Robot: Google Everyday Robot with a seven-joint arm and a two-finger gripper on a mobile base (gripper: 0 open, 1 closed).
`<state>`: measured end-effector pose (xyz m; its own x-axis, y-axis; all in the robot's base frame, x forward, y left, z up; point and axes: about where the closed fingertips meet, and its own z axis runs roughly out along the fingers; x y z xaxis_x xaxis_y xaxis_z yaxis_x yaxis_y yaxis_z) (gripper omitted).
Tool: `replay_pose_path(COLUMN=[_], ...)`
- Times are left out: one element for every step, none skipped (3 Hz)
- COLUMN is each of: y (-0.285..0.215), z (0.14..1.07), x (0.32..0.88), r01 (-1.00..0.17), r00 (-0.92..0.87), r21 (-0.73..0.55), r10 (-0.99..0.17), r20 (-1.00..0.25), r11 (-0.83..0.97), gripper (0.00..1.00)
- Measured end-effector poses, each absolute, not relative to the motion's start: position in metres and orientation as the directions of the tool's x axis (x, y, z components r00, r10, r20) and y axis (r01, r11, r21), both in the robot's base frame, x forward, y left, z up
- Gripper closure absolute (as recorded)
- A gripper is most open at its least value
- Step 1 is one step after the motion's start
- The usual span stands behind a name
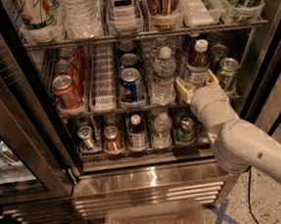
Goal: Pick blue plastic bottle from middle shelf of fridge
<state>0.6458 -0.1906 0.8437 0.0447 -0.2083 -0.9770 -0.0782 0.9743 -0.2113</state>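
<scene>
The blue plastic bottle (196,62), holding brown drink under a white cap, stands at the front right of the middle shelf (106,108) in the fridge (146,182). My gripper (197,83) reaches in from the lower right at the bottle's base. Its yellowish fingers (182,88) stand apart, one on each side of the bottle, so it is open. My white wrist hides the bottle's lower part.
A clear water bottle (164,75) stands just left of the target, then Pepsi cans (131,85) and red cans (66,91). Green cans (227,72) stand to its right. The open glass door (6,145) is at the left. A tray (155,223) lies on the floor.
</scene>
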Motion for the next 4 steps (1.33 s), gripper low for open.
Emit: replay_pose_path(y=[-0.1903,-0.1903,-0.1903,-0.1906], z=[0.8441,0.8441,0.8441,0.8455], x=[0.6478,0.6478,0.6478,0.6458], r01=[-0.079,-0.079,-0.079,-0.078], r00=[0.042,0.042,0.042,0.053], r21=[-0.196,-0.196,-0.196,-0.183], r10=[-0.194,-0.194,-0.193,-0.179], r20=[-0.980,-0.980,-0.980,-0.982], r11=[0.977,0.977,0.977,0.980], gripper=[0.73,0.97,1.00,1.00])
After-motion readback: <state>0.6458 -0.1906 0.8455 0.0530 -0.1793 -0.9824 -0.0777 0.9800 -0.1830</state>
